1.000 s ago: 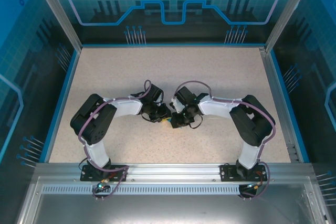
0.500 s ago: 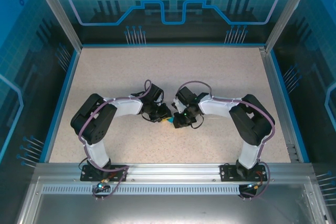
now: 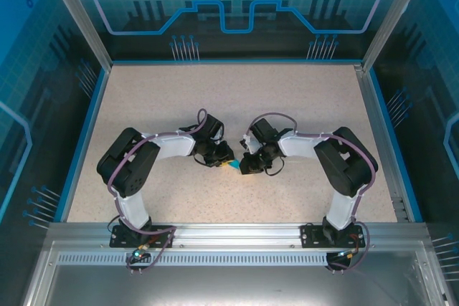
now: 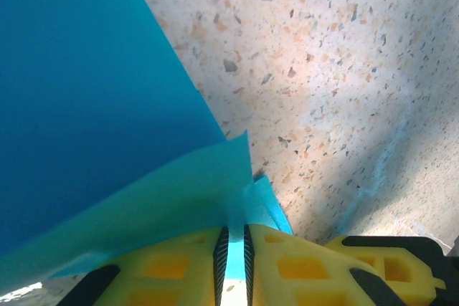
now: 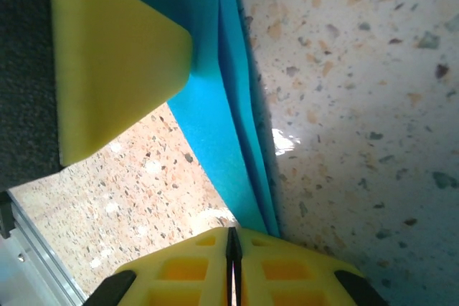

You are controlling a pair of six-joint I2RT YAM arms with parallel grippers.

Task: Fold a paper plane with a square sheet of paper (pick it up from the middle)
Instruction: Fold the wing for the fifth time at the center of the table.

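Tools meet over the table's point(image 3: 301, 105) middle. Left tool point(image 4: 233, 241) is clamped on the folded blue paper point(image 4: 93, 91), layers caught between its yellow pads. Right tool point(image 5: 233, 245), just beside the left, is slightly open, the paper's edge reaching its tips.

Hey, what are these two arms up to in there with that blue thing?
Two robot arms are working a teal sheet of paper over the middle of the speckled table. The left gripper has the paper pinched between its yellow fingers. The right gripper is slightly open right beside the paper's folded layers; whether it actually grips them is hard to tell. It is not a plane yet.
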